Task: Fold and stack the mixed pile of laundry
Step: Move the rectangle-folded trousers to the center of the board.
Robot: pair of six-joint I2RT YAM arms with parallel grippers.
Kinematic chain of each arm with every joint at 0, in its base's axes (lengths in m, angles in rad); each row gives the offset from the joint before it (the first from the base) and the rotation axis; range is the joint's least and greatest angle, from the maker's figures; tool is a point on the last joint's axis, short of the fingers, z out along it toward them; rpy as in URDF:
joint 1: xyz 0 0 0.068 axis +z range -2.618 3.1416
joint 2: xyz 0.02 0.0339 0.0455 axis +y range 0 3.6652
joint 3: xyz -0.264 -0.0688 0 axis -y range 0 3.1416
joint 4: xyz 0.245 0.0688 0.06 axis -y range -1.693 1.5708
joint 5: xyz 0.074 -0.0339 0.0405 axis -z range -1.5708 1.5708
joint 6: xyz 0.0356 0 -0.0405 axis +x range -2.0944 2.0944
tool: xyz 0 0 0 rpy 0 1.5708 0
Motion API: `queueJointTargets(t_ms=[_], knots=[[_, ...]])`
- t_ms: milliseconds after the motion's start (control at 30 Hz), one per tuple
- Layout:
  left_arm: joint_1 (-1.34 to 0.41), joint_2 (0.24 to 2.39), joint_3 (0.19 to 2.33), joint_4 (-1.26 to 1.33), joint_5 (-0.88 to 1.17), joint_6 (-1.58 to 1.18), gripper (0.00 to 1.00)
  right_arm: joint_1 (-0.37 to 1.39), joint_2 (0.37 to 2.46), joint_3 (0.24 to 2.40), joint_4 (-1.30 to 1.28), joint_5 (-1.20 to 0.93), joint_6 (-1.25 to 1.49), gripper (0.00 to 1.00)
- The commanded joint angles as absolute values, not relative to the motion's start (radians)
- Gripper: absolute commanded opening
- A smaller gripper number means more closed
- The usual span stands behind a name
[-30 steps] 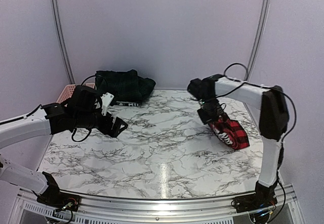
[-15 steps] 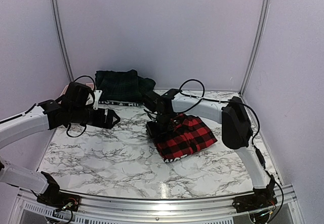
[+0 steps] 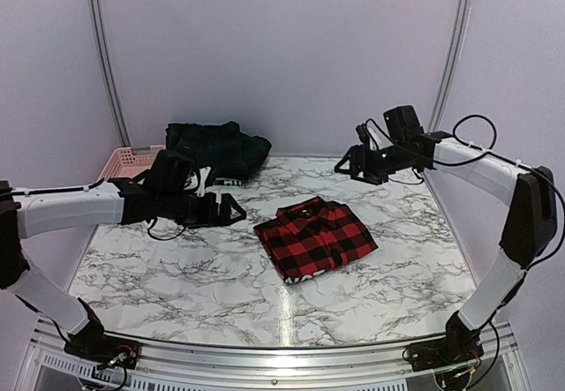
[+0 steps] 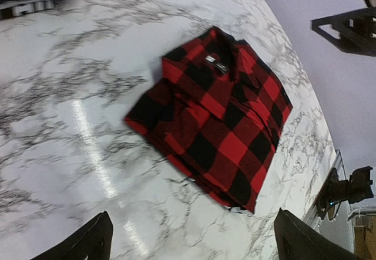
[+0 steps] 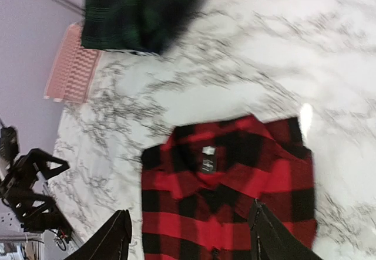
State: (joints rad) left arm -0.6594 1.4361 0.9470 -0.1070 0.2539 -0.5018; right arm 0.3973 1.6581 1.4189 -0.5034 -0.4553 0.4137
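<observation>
Since it is the biggest thing, the table (image 3: 177, 276): white marble with grey lines, filling the lower half of the top view.
Dark green plaid piece (image 3: 216, 148): a lumpy heap at the back of the table, in the upper left of the middle. It is not folded.
Red-and-black checked shirt (image 3: 316, 236): lies flat in the middle of the frame, a bit to the right. It looks folded into a neat block with the collar on top. Nothing touches it.
Pink basket (image 3: 128, 157): at the left edge, just beside the green heap.
Left gripper (image 3: 228, 210): well above the table, near the left side of the red shirt. Its fingers (image 4: 88, 239) are wide apart and hold nothing.
Right gripper (image 3: 349, 163): up in the upper right, well apart from the red shirt. Its fingers (image 5: 111, 236) are apart too, with nothing between them.
Navy piece with white lettered band (image 3: 221, 180): only a thin strip peeks out under the green heap.
Step in hand: the red shirt seems let go but not yet done, so this looks like the gap between one hold and the next.
Next move: probably the left arm goes to the left edge of the red shirt. The pieces in the back heap lie on each other, so two could come along together later.
</observation>
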Motion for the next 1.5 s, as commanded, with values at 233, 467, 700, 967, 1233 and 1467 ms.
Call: queueJointTargets(t_ms=[233,467,700,967,1233,1467], knots=[[-0.918,1.979,1.379,0.028,0.347,-0.575,0.99,0.213,1.722,1.118,-0.477,-0.504,0.18,0.59],[-0.873,2.121,1.424,0.02,0.299,-0.699,0.99,0.222,1.753,0.949,-0.367,-0.631,0.201,0.54],[-0.733,2.067,1.307,-0.08,0.222,-0.666,0.99,0.42,1.724,0.863,-0.255,-0.774,0.294,0.53],[-0.65,1.885,1.231,-0.13,0.17,-0.595,0.99,0.406,1.656,0.933,-0.371,-0.754,0.286,0.58],[-0.638,1.748,1.122,-0.211,-0.022,-0.625,0.99,0.304,1.638,0.919,-0.286,-0.726,0.459,0.58],[-0.631,1.818,1.149,-0.259,0.048,-0.57,0.93,0.384,1.704,0.899,-0.15,-0.684,0.604,0.57]])
